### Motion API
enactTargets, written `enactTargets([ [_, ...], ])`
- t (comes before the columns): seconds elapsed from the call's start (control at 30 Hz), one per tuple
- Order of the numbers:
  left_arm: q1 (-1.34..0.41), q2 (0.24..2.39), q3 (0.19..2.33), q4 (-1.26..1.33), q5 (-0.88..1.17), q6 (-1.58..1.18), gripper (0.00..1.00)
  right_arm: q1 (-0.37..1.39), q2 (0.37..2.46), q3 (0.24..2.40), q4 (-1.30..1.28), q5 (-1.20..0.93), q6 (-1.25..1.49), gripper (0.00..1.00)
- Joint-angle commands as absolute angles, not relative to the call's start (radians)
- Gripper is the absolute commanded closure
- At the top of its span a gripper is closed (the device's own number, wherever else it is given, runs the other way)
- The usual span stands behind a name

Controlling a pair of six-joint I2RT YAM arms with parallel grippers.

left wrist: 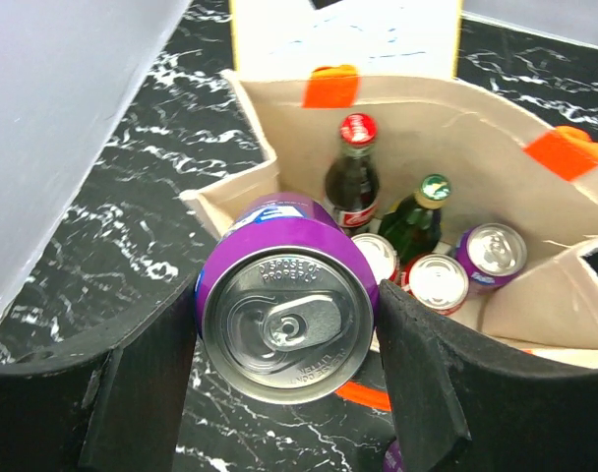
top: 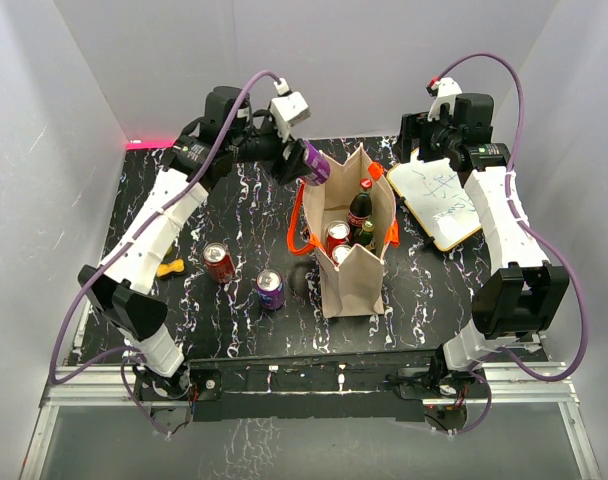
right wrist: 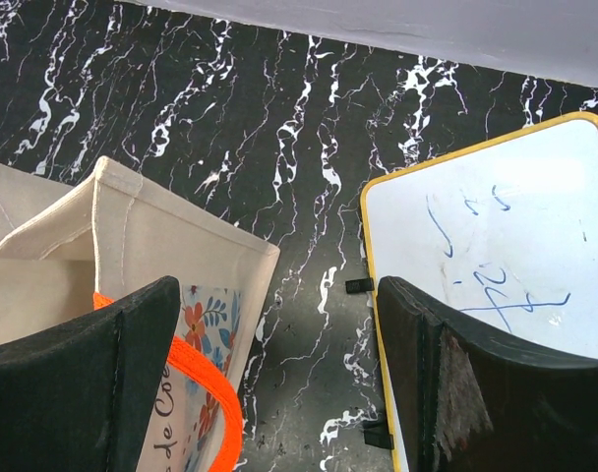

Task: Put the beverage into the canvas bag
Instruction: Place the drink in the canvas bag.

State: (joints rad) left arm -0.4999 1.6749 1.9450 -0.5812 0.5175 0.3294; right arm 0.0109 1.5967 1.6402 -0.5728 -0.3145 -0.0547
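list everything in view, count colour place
canvas bag: 1, beige, orange handles, table centre
bottles: 2, dark cola with red cap, green one, in bag
bagged cans: 3, red, purple, one mostly hidden
loose cans: 2, red and purple, left of bag
held can: 1, purple, above bag's far-left corner
whiteboard: 1, yellow frame, right of bag
yellow object: 1, beside left arm
table: 1, black marbled, under all
left gripper: black, shut on held can
right gripper: black, open, between bag and whiteboard
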Motion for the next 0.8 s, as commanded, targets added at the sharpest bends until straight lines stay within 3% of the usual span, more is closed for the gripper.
enactTargets([
  [0.0,-0.554,1.682,2.019,-0.550,0.613,0.389,1.00,0.008,1.572,1.645,-0.508,-0.328,-0.060,0.16],
  [0.5,-0.599,1.864,2.065,-0.562,0.629,0.404,1.00,0.008,1.436,1.492,-0.436,-0.287,-0.081,0.15],
  [0.77,-0.598,1.943,2.078,-0.563,0.620,0.499,1.00,0.008,1.483,1.545,-0.478,-0.266,-0.102,0.15],
])
